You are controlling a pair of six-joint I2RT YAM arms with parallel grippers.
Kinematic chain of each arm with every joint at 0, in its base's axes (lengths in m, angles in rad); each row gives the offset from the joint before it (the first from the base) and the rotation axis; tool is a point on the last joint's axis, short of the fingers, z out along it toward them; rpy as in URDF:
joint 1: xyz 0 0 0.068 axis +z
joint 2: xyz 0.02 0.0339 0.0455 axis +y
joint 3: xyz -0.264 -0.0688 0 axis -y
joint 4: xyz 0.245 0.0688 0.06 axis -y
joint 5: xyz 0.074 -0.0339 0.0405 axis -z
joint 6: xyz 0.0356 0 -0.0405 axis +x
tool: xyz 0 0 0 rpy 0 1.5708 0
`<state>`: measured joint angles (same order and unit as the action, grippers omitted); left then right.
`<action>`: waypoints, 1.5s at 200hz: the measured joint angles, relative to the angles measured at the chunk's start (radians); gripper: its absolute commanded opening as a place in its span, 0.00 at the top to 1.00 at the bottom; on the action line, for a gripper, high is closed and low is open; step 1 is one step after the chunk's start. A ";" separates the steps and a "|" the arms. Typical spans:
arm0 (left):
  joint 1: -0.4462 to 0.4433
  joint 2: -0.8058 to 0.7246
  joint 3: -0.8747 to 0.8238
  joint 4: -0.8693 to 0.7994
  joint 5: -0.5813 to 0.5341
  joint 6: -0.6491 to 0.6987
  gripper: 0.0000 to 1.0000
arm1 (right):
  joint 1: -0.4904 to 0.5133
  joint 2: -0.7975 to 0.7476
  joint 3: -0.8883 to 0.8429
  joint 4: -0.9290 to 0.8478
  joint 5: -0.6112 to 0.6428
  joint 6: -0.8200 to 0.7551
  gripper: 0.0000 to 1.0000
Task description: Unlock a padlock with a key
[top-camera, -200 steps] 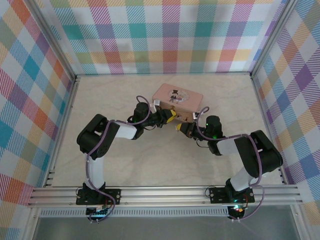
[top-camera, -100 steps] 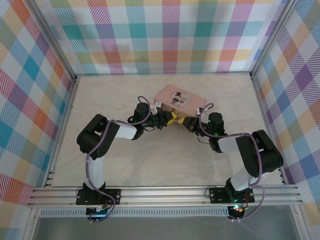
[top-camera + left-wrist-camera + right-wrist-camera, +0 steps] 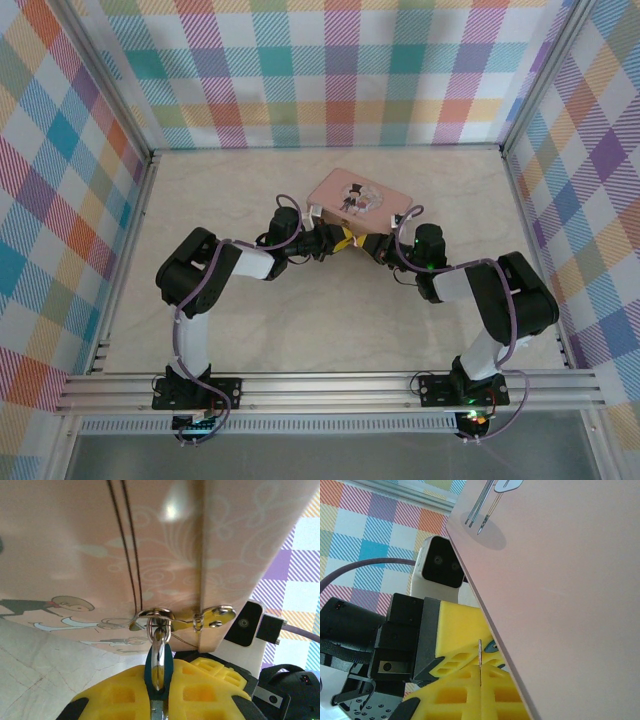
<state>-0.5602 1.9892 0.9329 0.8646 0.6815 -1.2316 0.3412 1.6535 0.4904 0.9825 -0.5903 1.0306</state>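
The overhead view is bright and evenly lit from above; shadows on the pale surface point(image 3: 200, 200) are faint and soft. In the left wrist view a white glare spot lies on the pink tin point(image 3: 172, 510), its drawings look slightly soft, and the padlock point(image 3: 159, 662) gleams.

Black arms point(image 3: 200, 265), white forearms point(image 3: 250, 262); purple cables point(image 3: 284, 198) behind left hand point(image 3: 343, 238) and right hand point(image 3: 374, 250); yellow waffle-gridded fingers point(image 3: 125, 695) (a green light point(image 3: 431, 267) sits behind the right one).
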 measured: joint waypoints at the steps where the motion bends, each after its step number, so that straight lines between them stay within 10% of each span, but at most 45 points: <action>1: 0.000 0.000 0.000 0.000 0.000 0.000 0.91 | 0.000 0.000 0.000 0.000 0.000 0.000 1.00; 166: 0.013 0.038 -0.110 -0.077 -0.023 0.188 0.68 | 0.013 -0.231 0.055 -0.480 -0.036 -0.208 1.00; 300: 0.039 -0.570 -0.104 -0.401 -0.024 0.436 0.59 | 0.014 -0.329 0.266 -0.721 -0.271 -0.419 1.00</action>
<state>-0.5209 1.4193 0.8288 0.4633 0.6575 -0.7952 0.3550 1.3247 0.7567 0.2619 -0.8616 0.6117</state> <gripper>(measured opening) 0.411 0.066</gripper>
